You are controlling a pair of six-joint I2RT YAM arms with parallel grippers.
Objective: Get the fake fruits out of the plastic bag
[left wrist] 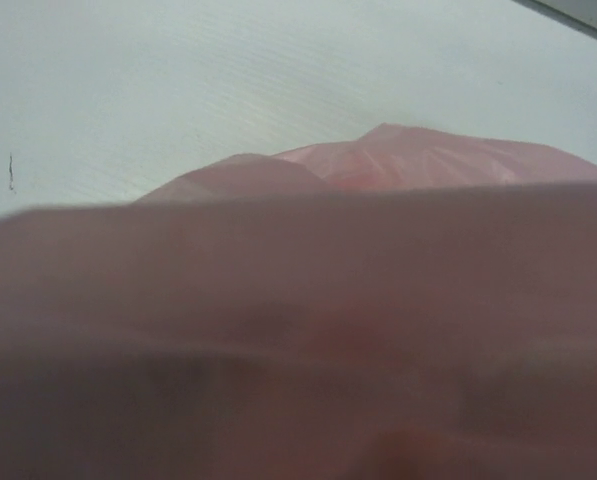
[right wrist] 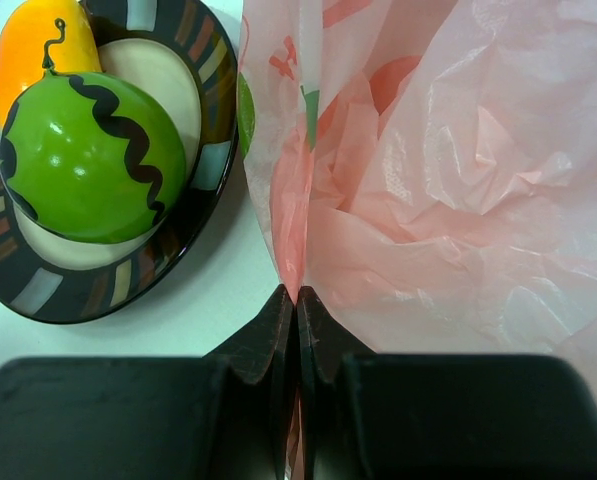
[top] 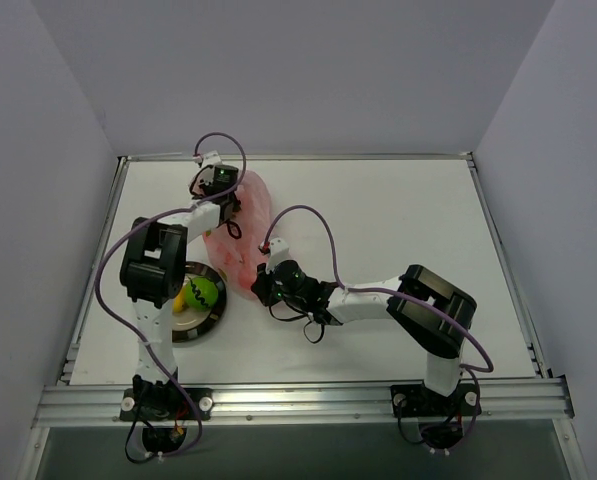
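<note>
Round dark-rimmed striped plate [top: 210, 324] – on white table [top: 398, 215], near left edge.

One plastic bag [right wrist: 448, 180], one plate [right wrist: 98, 290], one green fruit [right wrist: 88, 160] and one orange fruit [right wrist: 28, 50].

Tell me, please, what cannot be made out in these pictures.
- Left gripper: open or shut unclear; blurred plastic bag film fills left wrist view, too small from above.
- Bag contents: right wrist view shows only vague red and green shapes through the film.
- Orange-yellow fruit: top cut off by right wrist frame edge.
</note>
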